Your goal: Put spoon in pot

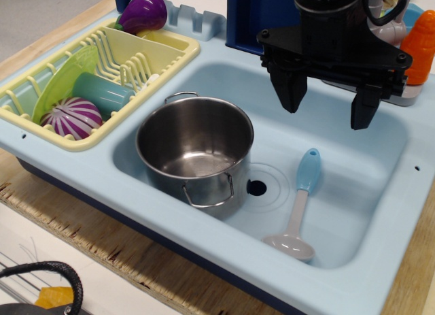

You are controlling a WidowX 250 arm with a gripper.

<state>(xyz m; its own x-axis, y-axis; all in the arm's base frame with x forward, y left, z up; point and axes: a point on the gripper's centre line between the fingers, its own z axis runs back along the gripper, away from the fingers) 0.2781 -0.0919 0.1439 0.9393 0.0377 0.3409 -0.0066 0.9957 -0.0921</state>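
Nothing is yet done: spoon (299, 209) lies in sink (380, 158), apart from empty pot (195, 152). Claw (328, 101) is held open above, gripping nothing.

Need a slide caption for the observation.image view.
Open black pincer hovers above a light-blue-handled plastic spoon lying in the pale blue toy sink, beside the empty shiny steel pot.

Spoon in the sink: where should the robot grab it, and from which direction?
Probably the blue handle of the spoon, from straight above. It lies flat on the sink floor, with open space either side of the handle, so the open tool could straddle it across its narrow width. The round bowl end is wider and sits nearer the front wall.
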